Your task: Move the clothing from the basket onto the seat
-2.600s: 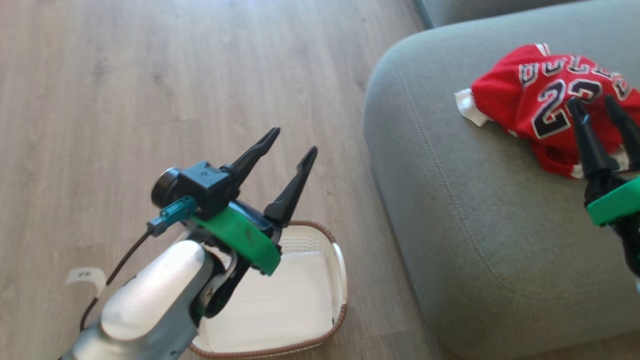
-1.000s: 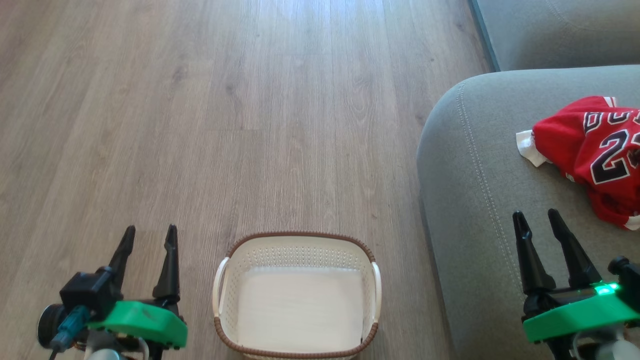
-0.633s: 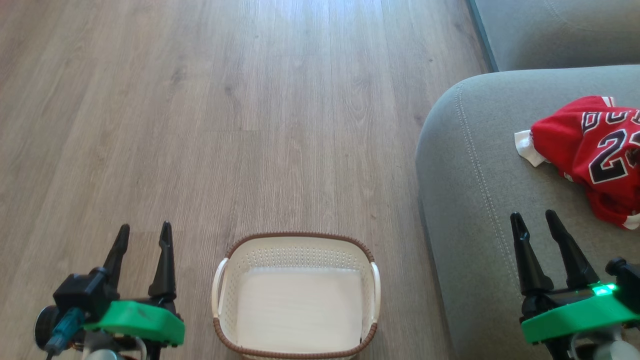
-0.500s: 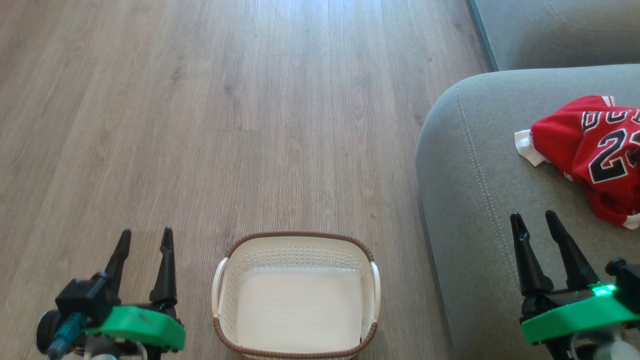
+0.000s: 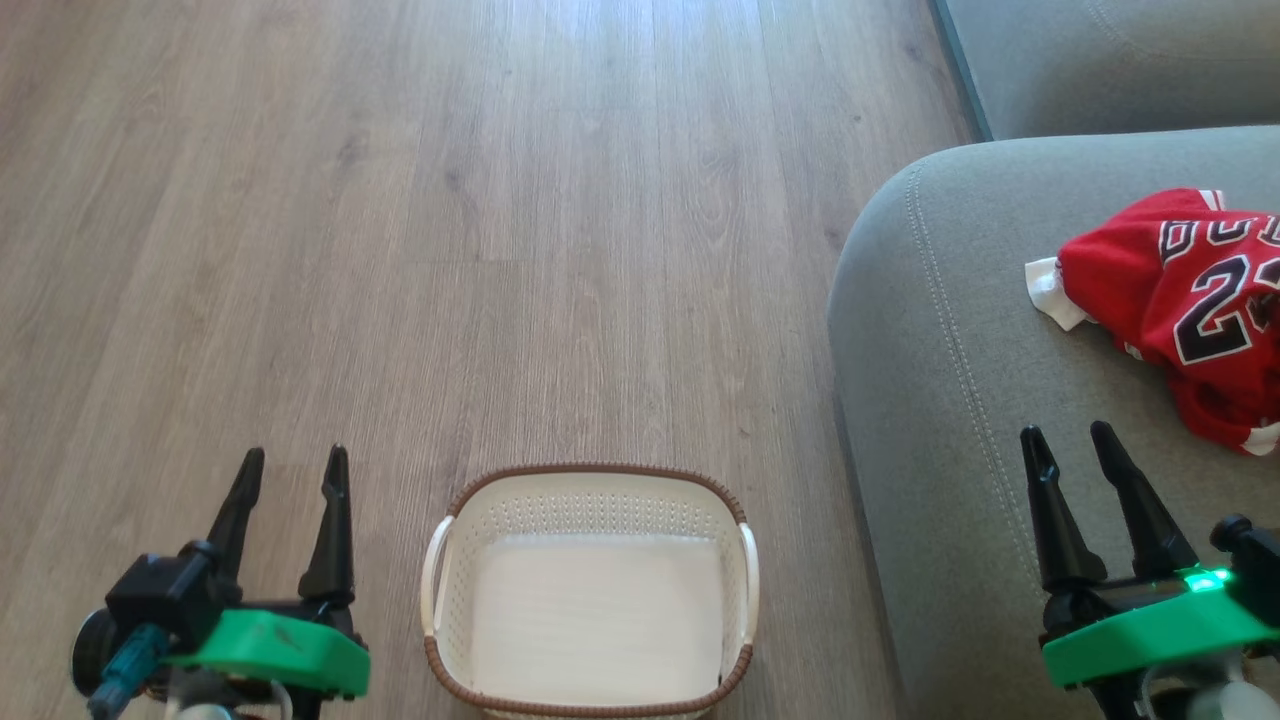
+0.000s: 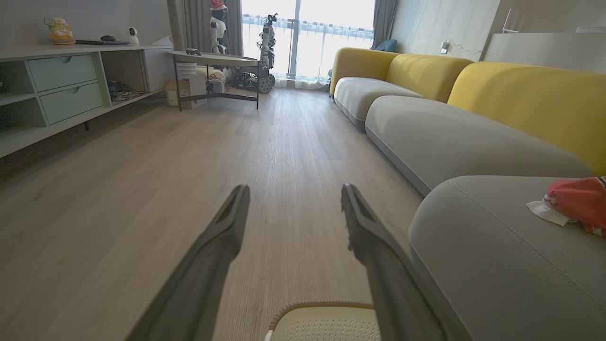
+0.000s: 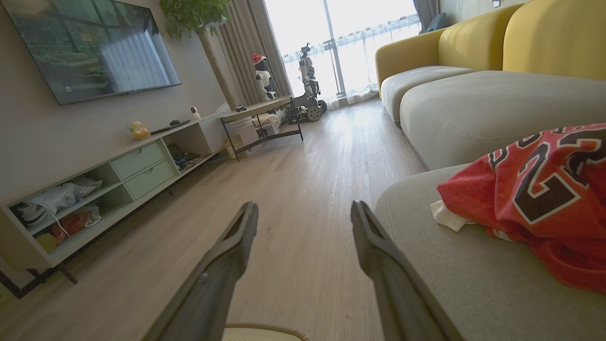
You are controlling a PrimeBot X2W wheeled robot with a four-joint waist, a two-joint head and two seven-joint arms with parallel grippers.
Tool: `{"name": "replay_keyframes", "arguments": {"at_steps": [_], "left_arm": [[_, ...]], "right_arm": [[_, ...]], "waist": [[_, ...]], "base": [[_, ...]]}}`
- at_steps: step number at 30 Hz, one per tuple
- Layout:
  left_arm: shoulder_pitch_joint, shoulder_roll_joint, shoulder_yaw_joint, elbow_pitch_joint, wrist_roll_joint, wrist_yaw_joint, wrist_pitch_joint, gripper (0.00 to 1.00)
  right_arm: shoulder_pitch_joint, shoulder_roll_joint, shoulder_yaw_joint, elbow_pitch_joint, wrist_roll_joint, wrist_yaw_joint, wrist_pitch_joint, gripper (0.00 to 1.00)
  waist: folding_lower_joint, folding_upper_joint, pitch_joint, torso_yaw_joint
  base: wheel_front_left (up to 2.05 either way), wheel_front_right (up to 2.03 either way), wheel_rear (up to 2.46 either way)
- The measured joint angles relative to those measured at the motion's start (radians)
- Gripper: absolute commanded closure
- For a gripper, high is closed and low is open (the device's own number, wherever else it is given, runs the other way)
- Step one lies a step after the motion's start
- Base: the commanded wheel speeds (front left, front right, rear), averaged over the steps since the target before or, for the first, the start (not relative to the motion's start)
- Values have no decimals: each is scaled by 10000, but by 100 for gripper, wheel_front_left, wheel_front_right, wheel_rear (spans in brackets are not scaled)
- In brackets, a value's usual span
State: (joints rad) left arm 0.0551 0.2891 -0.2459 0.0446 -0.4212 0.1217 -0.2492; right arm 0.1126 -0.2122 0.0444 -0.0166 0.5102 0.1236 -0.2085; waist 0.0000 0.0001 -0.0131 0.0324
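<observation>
**A:** Left hand point(image 5: 296, 456): fingers apart, nothing btwn them. It's high over the floor point(image 5: 400, 250), just left of the basket point(image 5: 590, 470).

**B:** Right hand point(image 5: 1065, 432)?

**A:** Same, fingers spread, holding nothing. It's over the front part of the seat point(image 5: 940, 380), not touching the clothing point(image 5: 1150, 290).

**B:** Basket?

**A:** Upright on the floor btwn the two hands. Cream w/ brown rim, pale bottom in plain sight.

**B:** And the clothing?

**A:** Red jersey, crumpled on the seat beyond the right hand, well apart from the basket. Black "23" faces up, w/ a bit of white fabric poking out on its left side.

**B:** Further back?

**A:** 2nd grey cushion point(image 5: 1100, 60) behind the seat, w/ yellow backrests point(image 6: 521, 94) along the sofa. Across the room there's a low shelf unit point(image 6: 71, 90), a TV point(image 7: 94, 47) on the wall & a bright window point(image 6: 307, 38) at the far end.
</observation>
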Motion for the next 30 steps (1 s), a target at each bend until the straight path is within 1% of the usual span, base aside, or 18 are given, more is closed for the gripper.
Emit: {"name": "replay_keyframes", "arguments": {"at_steps": [9, 10, 15, 29, 30], "left_arm": [[134, -109, 84, 190, 123, -244, 0, 0], [134, -119, 84, 219, 132, -276, 2, 100], [437, -362, -105, 949, 98, -274, 29, 100], [523, -523, 52, 1141, -1266, -445, 399, 100], [517, -548, 88, 1164, -1450, -525, 464, 100]], "right_arm": [[-1, 2, -2, -2, 0, 0, 0, 0], [1, 6, 2, 17, 2, -2, 2, 100], [152, 201, 128, 842, 42, -13, 36, 100], [218, 249, 31, 1062, 1283, -13, 297, 100], [213, 257, -2, 1095, 1450, -13, 332, 100]], "waist": [[0, 0, 7, -44], [0, 0, 5, -50], [0, 0, 6, -57], [0, 0, 23, -87], [0, 0, 26, -92]], "base": [[0, 0, 0], [0, 0, 0], [0, 0, 0], [0, 0, 0], [0, 0, 0]]}}
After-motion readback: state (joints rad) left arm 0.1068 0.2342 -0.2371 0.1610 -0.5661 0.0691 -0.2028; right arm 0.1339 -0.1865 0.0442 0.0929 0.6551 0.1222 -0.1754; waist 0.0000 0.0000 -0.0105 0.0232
